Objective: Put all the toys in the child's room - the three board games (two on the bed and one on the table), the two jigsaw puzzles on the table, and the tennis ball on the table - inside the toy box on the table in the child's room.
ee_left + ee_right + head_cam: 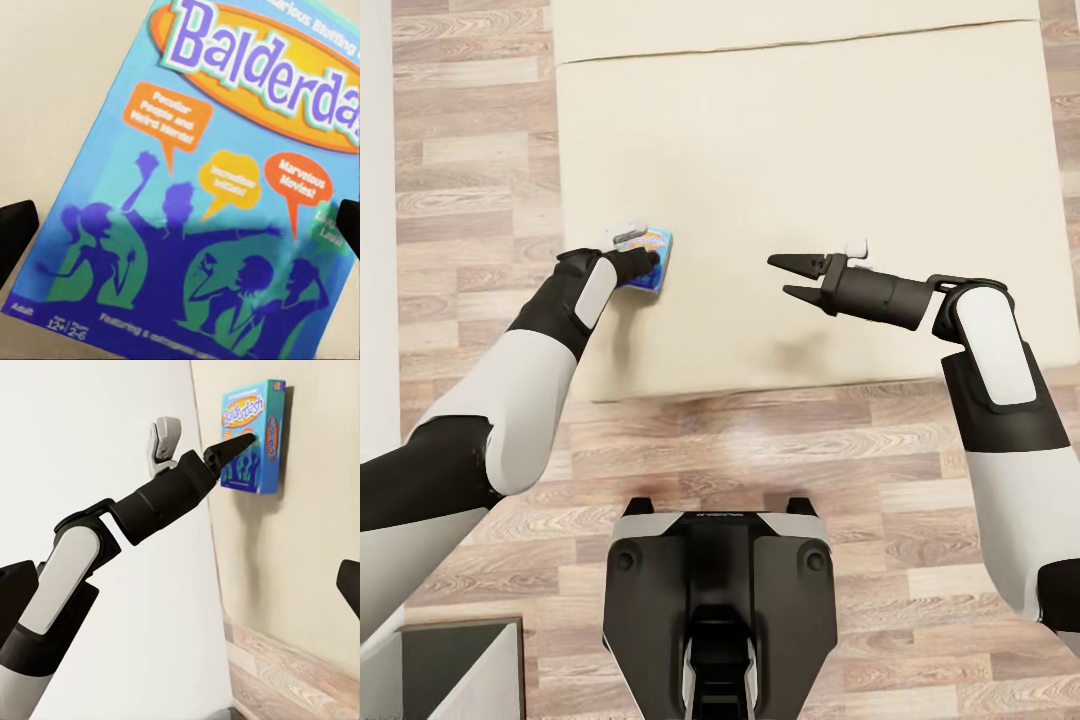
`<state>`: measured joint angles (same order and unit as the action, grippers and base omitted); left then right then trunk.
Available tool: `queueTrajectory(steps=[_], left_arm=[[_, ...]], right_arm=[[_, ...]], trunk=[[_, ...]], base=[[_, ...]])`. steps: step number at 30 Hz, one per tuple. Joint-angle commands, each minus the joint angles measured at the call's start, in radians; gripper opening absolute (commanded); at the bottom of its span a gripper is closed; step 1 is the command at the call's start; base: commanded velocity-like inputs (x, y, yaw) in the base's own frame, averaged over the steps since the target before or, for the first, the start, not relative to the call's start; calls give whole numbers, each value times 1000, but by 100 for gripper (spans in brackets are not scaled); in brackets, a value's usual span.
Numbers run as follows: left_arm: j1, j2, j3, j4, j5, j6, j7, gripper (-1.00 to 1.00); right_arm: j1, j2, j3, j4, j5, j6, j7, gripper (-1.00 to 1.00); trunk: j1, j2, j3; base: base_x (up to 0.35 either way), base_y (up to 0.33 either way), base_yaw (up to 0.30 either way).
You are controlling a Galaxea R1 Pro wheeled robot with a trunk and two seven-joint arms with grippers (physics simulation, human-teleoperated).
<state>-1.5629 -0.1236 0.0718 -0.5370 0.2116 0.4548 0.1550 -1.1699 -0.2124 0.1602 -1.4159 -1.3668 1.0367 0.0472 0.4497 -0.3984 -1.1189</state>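
A blue Balderdash board game lies flat near the left edge of the cream bed. My left gripper hovers right over it, open. In the left wrist view the box cover spans the gap between the two spread fingertips; I cannot tell whether they touch it. The right wrist view shows the same box with the left gripper pointing onto it. Above the bed's near middle my right gripper is open and holds nothing.
The bed's near edge runs just ahead of my base on the wooden floor. A white wall lines the left side. A grey piece of furniture sits at the lower left.
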Motion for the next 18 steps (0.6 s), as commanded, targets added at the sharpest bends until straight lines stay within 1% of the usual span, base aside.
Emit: queueTrajectory(steps=[1,6,18], left_arm=[[0,-1,3,-1,11,5,6,100],[0,-1,3,-1,11,5,6,100],[0,-1,5,-1,11,3,6,100]], right_arm=[[-1,-1,1,0,5,2,5,100],[-1,-1,1,0,5,2,5,100],[-1,-1,1,0,5,2,5,100]], trunk=[[0,-2,-1],[0,-2,-1],[0,-2,-1]], base=[[-159,0,0],[-77,0,0],[-8,0,0]])
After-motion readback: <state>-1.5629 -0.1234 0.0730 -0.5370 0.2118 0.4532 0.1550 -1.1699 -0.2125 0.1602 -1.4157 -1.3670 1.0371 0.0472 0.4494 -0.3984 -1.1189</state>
